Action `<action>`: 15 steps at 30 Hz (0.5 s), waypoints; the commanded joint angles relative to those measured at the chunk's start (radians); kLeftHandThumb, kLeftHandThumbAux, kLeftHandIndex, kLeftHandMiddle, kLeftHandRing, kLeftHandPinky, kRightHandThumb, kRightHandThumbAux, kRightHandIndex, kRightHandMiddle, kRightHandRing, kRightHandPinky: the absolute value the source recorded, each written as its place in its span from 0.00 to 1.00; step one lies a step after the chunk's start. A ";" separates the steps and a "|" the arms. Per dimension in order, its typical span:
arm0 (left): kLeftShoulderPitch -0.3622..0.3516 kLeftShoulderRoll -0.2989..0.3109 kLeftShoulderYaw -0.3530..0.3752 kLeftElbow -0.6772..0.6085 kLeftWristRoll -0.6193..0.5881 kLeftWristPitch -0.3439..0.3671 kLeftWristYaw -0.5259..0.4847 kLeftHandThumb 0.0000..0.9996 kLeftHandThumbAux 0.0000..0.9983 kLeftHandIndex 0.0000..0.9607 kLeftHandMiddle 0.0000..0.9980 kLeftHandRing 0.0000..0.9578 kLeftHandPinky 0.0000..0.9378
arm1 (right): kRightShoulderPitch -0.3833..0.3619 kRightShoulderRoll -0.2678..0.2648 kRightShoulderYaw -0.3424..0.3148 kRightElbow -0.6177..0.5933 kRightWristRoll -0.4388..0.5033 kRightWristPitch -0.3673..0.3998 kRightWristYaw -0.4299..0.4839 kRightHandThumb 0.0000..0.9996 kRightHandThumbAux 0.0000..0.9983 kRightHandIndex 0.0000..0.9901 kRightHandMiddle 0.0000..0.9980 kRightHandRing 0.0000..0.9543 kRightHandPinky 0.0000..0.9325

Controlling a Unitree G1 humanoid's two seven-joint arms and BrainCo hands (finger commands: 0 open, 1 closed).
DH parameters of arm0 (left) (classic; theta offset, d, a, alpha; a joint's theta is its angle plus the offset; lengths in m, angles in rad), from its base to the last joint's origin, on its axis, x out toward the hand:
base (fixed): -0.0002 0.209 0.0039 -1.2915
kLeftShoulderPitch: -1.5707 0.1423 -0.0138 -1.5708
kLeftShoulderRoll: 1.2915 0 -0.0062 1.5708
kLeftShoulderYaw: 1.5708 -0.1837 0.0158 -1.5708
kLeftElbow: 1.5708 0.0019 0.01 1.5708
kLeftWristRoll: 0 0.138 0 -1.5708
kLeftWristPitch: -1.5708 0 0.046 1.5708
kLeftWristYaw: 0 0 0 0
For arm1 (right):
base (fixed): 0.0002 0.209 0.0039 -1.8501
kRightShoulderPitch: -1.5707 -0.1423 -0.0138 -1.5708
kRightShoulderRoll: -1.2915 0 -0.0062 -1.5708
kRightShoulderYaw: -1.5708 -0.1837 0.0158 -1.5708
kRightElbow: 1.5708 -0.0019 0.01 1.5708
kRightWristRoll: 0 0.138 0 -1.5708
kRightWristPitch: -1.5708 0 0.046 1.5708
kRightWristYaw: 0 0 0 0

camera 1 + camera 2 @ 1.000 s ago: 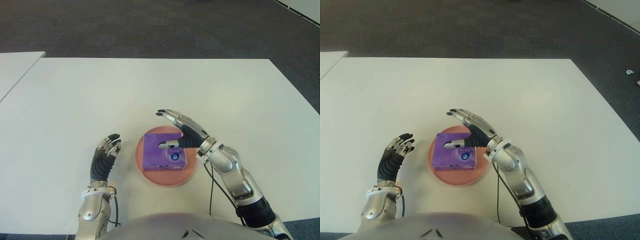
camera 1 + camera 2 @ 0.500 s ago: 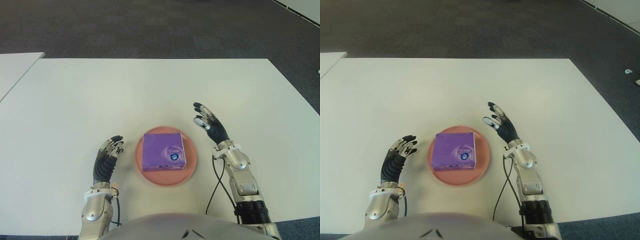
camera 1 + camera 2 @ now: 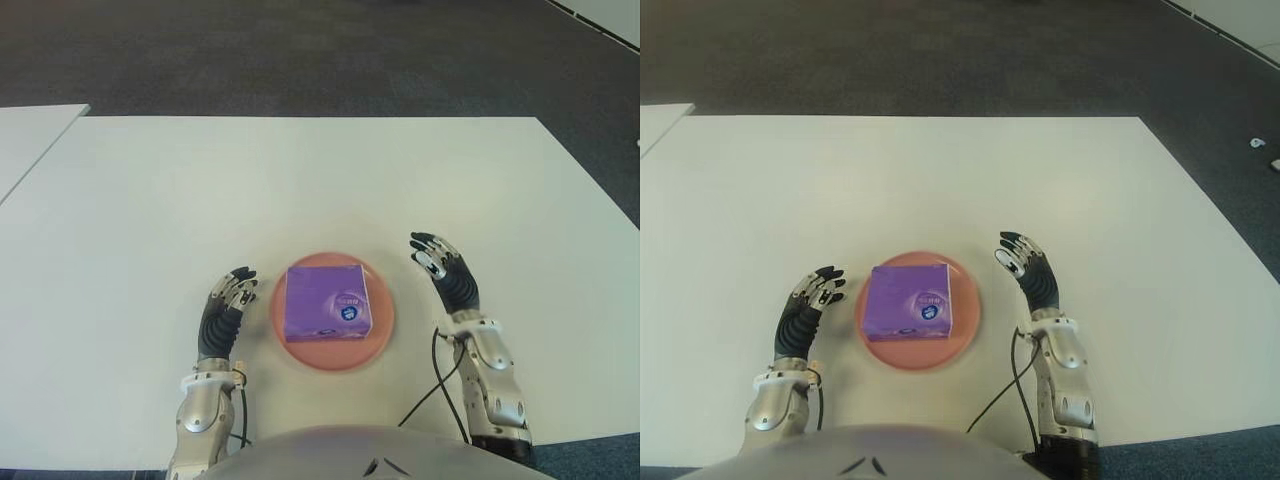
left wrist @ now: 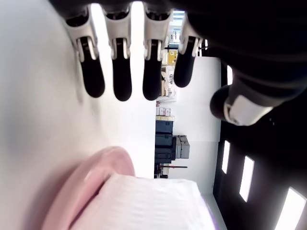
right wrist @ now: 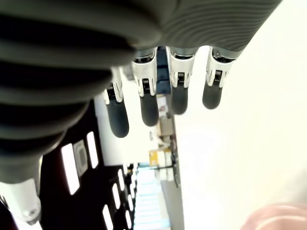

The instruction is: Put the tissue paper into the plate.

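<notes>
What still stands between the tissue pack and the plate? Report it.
Nothing visible does. The purple tissue pack already lies on the pink plate. The right hand and left hand show open on either side of the plate, holding nothing.

Head stereo looks down at table (image 3: pixel 300 180) (wrist cameras close).
</notes>
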 commanded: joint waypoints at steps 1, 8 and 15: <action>0.013 0.003 -0.006 0.038 0.012 -0.016 -0.001 0.15 0.49 0.28 0.27 0.28 0.31 | 0.067 -0.002 -0.018 0.031 0.010 -0.039 0.009 0.34 0.65 0.25 0.25 0.19 0.21; 0.022 0.006 0.000 0.064 0.012 -0.035 0.002 0.14 0.51 0.28 0.25 0.26 0.31 | 0.104 -0.019 -0.018 0.061 0.000 -0.041 0.020 0.35 0.65 0.23 0.25 0.21 0.24; 0.018 0.005 0.013 0.093 0.007 -0.052 0.006 0.14 0.52 0.29 0.25 0.27 0.32 | 0.162 -0.016 0.022 0.028 -0.032 -0.014 0.002 0.35 0.66 0.21 0.26 0.24 0.24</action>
